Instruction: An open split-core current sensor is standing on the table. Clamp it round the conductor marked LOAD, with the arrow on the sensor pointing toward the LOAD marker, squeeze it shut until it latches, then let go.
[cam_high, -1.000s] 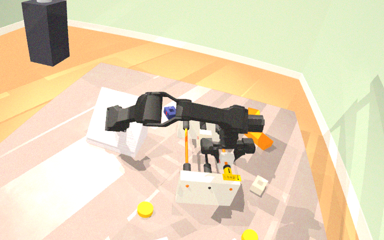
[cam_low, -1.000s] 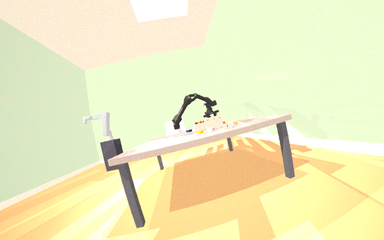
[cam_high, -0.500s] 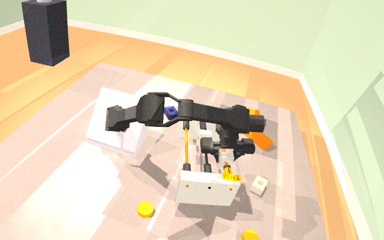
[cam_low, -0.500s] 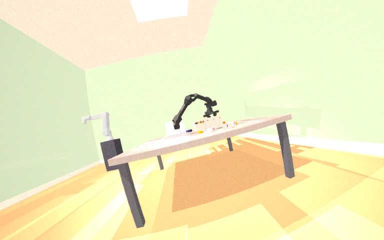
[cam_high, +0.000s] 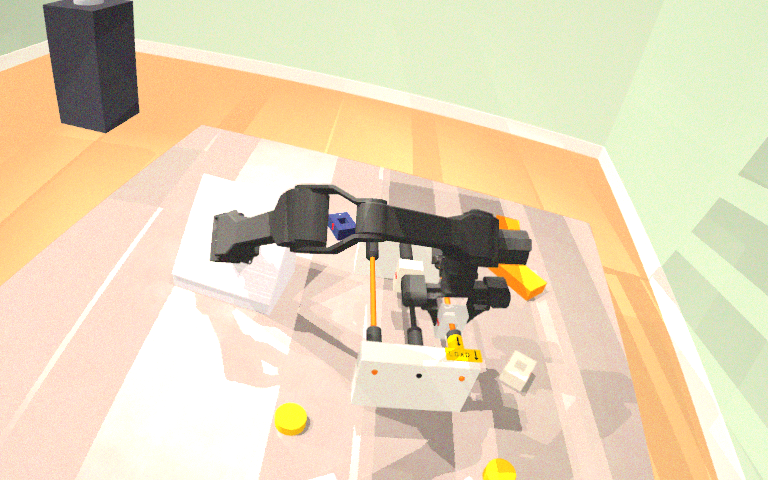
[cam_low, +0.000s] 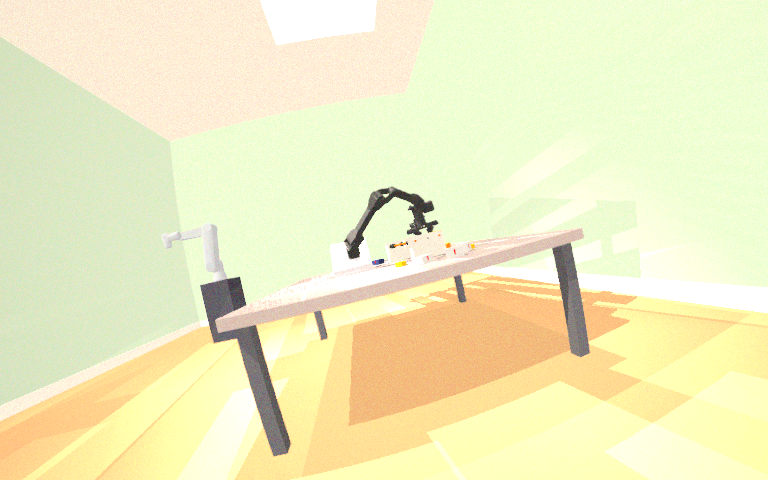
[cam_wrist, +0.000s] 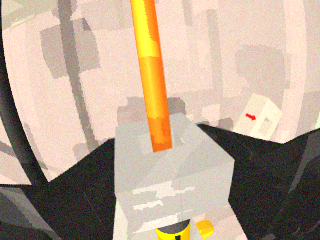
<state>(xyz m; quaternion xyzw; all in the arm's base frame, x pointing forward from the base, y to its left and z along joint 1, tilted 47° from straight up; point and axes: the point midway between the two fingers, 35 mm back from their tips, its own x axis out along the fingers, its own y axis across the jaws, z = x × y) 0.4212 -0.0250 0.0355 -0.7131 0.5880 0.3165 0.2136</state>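
The grey-white current sensor (cam_high: 454, 313) (cam_wrist: 175, 172) sits around the orange LOAD conductor (cam_wrist: 150, 75), which enters one end and comes out toward the yellow LOAD marker (cam_high: 461, 355) (cam_wrist: 173, 234). Its jaws look closed; the latch cannot be made out. A small red mark shows on its left side in the top view, but the arrow's direction cannot be read. My gripper (cam_high: 453, 318) (cam_low: 423, 230) (cam_wrist: 157, 138) points down over the conductor and is shut on the sensor, with one black finger against each side. The fingers hide parts of the sides.
The white terminal block (cam_high: 416, 378) holds the conductor ends, with another orange conductor (cam_high: 372, 291) and a black one (cam_high: 412, 316) to the left. A cream block (cam_high: 514, 378) (cam_wrist: 262, 107) lies right. A blue block (cam_high: 342, 225), yellow discs (cam_high: 290, 418) (cam_high: 499, 470) and an orange block (cam_high: 526, 280) also stand there.
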